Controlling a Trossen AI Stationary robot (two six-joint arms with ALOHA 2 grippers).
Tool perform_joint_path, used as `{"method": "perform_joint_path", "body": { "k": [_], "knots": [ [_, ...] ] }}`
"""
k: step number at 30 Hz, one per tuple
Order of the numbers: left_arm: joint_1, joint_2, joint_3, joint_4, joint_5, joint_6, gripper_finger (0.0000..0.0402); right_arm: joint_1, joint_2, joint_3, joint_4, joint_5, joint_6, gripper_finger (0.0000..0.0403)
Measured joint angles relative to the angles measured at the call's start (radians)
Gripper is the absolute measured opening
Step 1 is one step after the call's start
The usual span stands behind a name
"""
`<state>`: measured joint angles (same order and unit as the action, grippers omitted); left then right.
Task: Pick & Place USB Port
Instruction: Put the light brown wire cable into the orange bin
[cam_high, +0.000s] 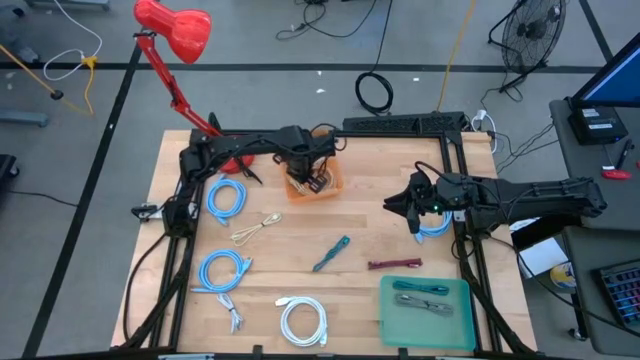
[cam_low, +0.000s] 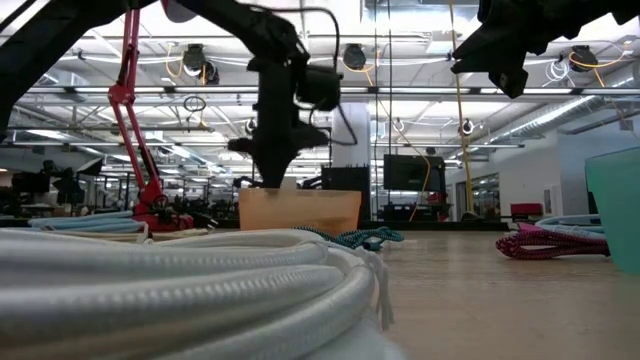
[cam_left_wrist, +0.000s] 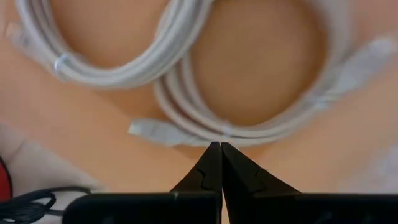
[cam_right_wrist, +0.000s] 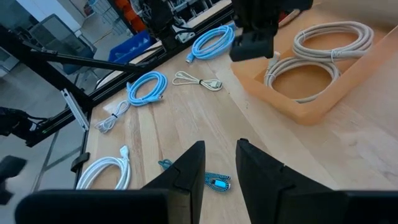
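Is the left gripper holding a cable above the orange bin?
No. The left gripper hangs shut and empty over the coiled white cables in the orange bin.

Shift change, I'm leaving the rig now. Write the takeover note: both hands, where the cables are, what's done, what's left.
Left hand: shut, empty, down over the orange rectangular bin, just above the coiled grey cables inside it.
Right hand: open, empty, raised over the table's right side.
Green tray at front right holds two cables.
Still loose on the wooden table: light blue coiled cables, white coiled cable, beige cable, teal braided cable, maroon cable.
Left: which container they go in, I can't tell.
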<state>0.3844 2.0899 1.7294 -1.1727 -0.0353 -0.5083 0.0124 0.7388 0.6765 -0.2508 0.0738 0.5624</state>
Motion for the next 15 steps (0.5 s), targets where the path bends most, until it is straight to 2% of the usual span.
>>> {"method": "perform_joint_path", "body": {
  "k": [6, 15],
  "knots": [
    [0.041, 0.001, -0.101, 0.075, 0.003, 0.002, 0.0, 0.0, 0.0, 0.0, 0.0, -0.024, 0.001, 0.0084],
    [0.077, 0.002, -0.106, 0.144, 0.035, 0.006, 0.0, 0.0, 0.0, 0.0, 0.0, -0.024, 0.0, 0.0084]
  ]
}}
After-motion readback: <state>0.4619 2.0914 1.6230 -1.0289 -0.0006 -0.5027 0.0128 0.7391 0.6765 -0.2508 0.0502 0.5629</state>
